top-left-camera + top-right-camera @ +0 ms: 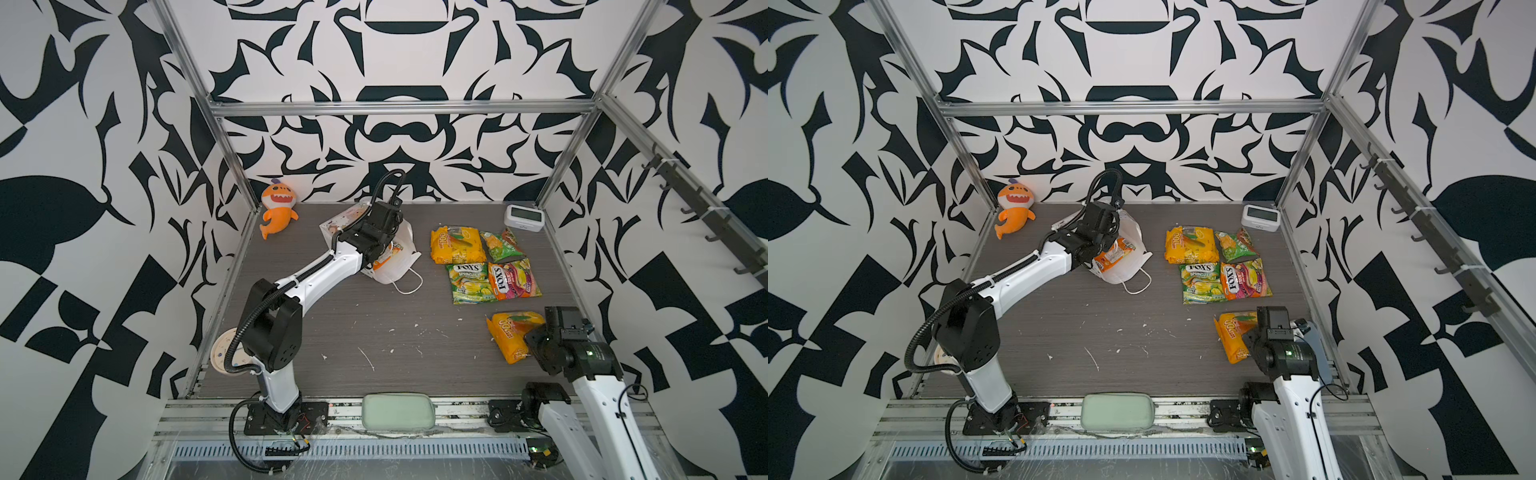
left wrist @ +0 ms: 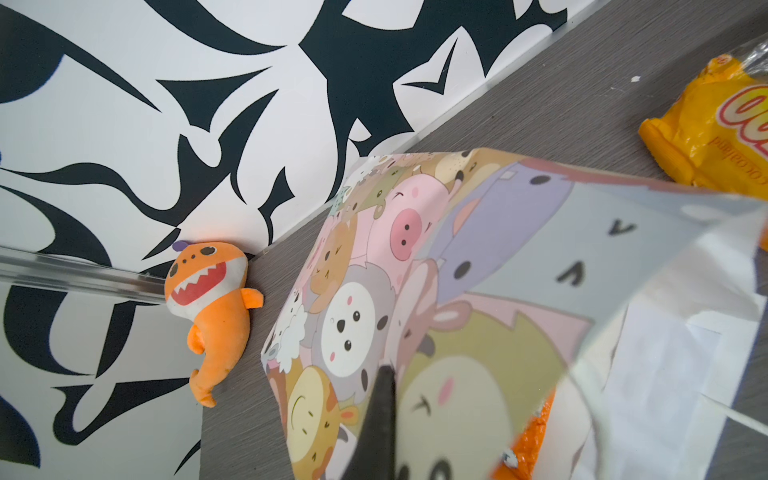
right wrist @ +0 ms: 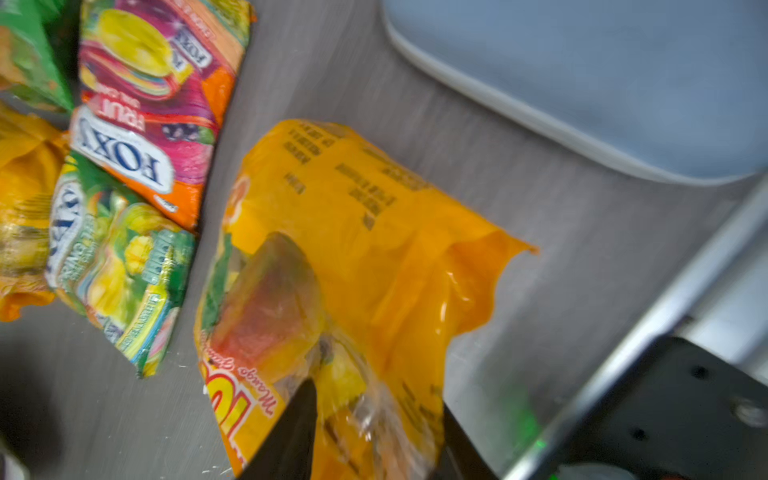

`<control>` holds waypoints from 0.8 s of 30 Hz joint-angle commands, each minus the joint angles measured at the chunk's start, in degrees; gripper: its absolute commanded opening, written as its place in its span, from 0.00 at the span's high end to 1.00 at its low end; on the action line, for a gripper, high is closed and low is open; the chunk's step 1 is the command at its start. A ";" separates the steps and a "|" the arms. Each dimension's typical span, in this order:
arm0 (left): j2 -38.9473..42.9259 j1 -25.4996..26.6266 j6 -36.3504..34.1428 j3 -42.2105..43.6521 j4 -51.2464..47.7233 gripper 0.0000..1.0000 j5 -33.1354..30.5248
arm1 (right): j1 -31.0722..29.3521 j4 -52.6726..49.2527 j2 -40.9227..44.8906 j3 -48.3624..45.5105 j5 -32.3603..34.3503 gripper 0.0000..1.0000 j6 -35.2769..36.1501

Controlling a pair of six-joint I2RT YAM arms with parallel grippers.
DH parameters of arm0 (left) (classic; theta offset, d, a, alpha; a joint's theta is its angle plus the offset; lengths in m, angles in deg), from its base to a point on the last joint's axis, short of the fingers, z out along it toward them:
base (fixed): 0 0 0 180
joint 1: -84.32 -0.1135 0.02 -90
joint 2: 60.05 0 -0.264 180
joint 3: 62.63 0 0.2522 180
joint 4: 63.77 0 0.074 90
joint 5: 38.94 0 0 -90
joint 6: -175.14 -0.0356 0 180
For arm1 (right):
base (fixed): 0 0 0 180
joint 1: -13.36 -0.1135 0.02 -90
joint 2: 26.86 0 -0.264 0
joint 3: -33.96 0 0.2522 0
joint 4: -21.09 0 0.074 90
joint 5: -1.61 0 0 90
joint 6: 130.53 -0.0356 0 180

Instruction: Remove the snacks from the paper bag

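Right now my left claw (image 2: 383, 399) is pressed together, pinching a wall of the paper bag (image 1: 401, 259). The bag lies on its side near the desk's (image 1: 332, 332) far edge, with an orange packet (image 1: 1115, 254) showing in its mouth. Four snack packets (image 1: 467, 282) lie clustered toward the far right corner. My right claw (image 3: 376, 399) is spread astride a yellow-orange packet (image 1: 509, 334) lying by the right edge.

Black-and-white patterned walls (image 1: 395, 50) on an aluminium frame (image 1: 399, 109) enclose a grey, seemingly wood-grain tabletop (image 1: 332, 316).
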 commanded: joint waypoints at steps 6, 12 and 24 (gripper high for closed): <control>1.60 -0.06 2.09 -0.01 3.21 1.00 1.75 | 0.21 -4.37 -2.00 3.51 -3.29 0.41 1.71; 1.81 0.03 1.96 -0.16 2.69 1.00 1.73 | 0.20 5.07 -7.73 -1.43 -6.96 0.41 2.07; 0.40 0.03 1.35 -1.80 1.99 1.00 1.28 | 0.20 15.85 -11.77 -6.21 -2.63 0.42 4.83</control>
